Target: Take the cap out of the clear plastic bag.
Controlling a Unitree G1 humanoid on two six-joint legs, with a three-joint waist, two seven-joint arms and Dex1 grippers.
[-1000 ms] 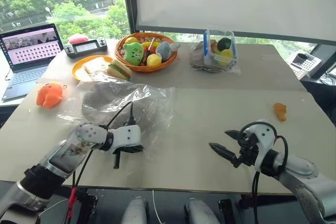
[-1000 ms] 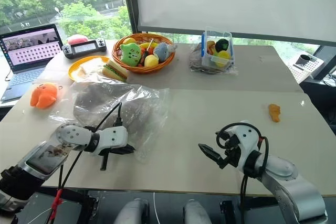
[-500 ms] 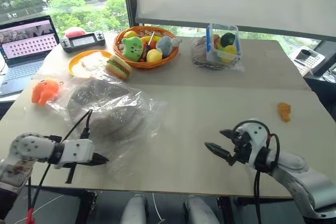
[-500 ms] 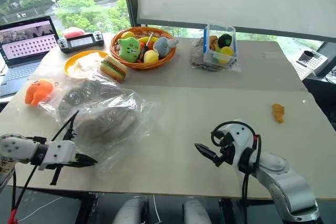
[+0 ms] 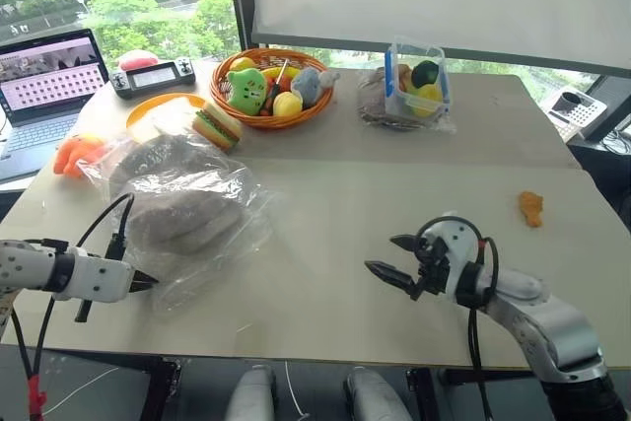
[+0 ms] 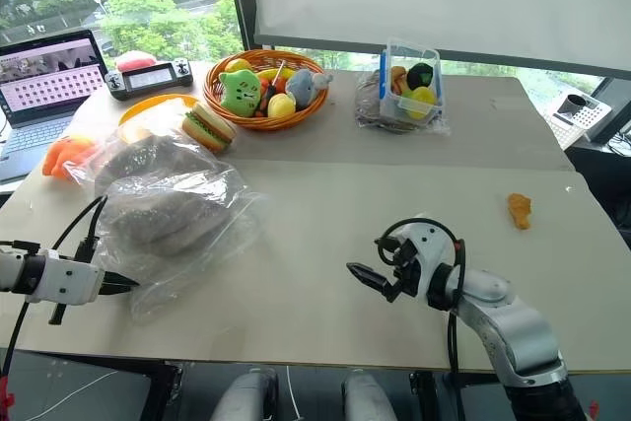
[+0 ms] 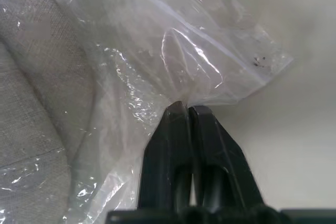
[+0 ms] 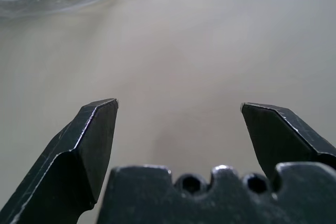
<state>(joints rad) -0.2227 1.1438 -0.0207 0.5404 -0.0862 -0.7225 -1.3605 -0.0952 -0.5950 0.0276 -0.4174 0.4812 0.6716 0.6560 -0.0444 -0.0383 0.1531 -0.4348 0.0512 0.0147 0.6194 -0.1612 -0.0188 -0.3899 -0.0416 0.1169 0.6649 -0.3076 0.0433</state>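
The clear plastic bag (image 5: 187, 219) lies on the left part of the table (image 5: 394, 184), wrinkled and shiny. The cap (image 5: 182, 214) is inside it, a grey-beige round shape that fills most of the bag. It is not out of the bag yet.

The left gripper (image 5: 146, 284) is at the near left edge of the table, at the near corner of the bag. In the left wrist view its two black fingers (image 7: 173, 140) are pressed together, and a thin fold of the plastic is pinched between the tips. The woven cloth of the cap (image 7: 37, 103) is just beside them, behind the plastic.

The right gripper (image 5: 386, 261) is above the bare table on the near right side, well apart from the bag, and it points toward the left. Its fingers (image 8: 97, 129) stand wide apart and there is nothing between them.

At the far side of the table there is a wicker basket (image 5: 278, 86) with soft toys and fruit. A toy sandwich (image 5: 219, 127) rests on the edge of a yellow plate (image 5: 153, 110), just behind the bag. An orange soft toy (image 5: 74, 152) is left of the bag, partly hidden by it. A clear box with blue trim (image 5: 416, 81) stands to the right of the basket. A small orange piece (image 5: 530, 208) lies near the right edge. A laptop (image 5: 44, 86) is open at the far left.
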